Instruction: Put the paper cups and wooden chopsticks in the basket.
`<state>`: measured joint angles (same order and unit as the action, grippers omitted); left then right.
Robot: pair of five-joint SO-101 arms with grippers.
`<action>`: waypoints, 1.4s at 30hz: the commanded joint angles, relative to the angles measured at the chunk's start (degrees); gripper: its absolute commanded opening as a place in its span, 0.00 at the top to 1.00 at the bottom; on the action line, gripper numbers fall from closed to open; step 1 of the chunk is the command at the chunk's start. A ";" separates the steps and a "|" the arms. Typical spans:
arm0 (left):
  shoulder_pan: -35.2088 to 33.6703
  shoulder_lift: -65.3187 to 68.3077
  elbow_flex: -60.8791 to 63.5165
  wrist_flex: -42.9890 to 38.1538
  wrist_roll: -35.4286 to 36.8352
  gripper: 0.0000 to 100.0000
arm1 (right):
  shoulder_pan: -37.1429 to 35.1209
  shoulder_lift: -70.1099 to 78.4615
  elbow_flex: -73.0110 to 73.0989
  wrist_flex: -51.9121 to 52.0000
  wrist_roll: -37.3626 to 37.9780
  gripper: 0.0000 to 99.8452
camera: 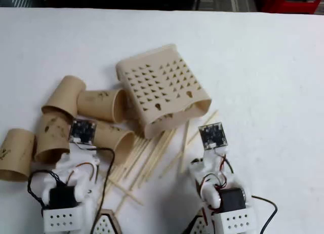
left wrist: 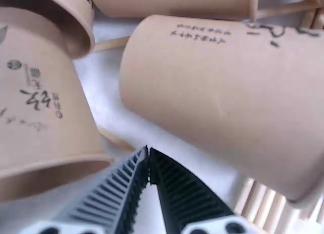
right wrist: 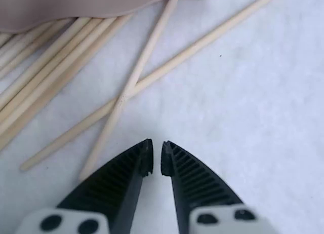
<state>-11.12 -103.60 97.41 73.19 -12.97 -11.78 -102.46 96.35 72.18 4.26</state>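
paper cups (camera: 101, 105) beside toppled basket (camera: 162, 87)

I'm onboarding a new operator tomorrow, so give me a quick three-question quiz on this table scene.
1. True or false: the basket stands upright with its opening facing up.
2. How many paper cups lie on the table? A) three B) five C) seven
3. Fill in: the left gripper has its jaws ____ (open/shut).
Key: 1 false, it lies on its side; 2 B; 3 shut.
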 commanded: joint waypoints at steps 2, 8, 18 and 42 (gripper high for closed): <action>1.01 -0.84 -0.35 0.35 0.62 0.97 | -2.24 -0.66 0.53 0.40 0.53 0.95; 0.84 -0.84 -3.25 0.35 0.26 0.97 | -7.69 -0.66 0.53 0.40 0.53 0.95; 0.84 -0.84 -19.78 -3.34 0.44 0.97 | -8.13 -0.66 -0.09 0.48 0.62 0.95; 0.57 -0.84 -12.75 -8.62 -0.97 0.97 | 8.04 4.00 -24.88 -16.13 16.44 0.84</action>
<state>-11.12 -104.22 84.13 66.95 -12.97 -4.31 -102.11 75.08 58.64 20.00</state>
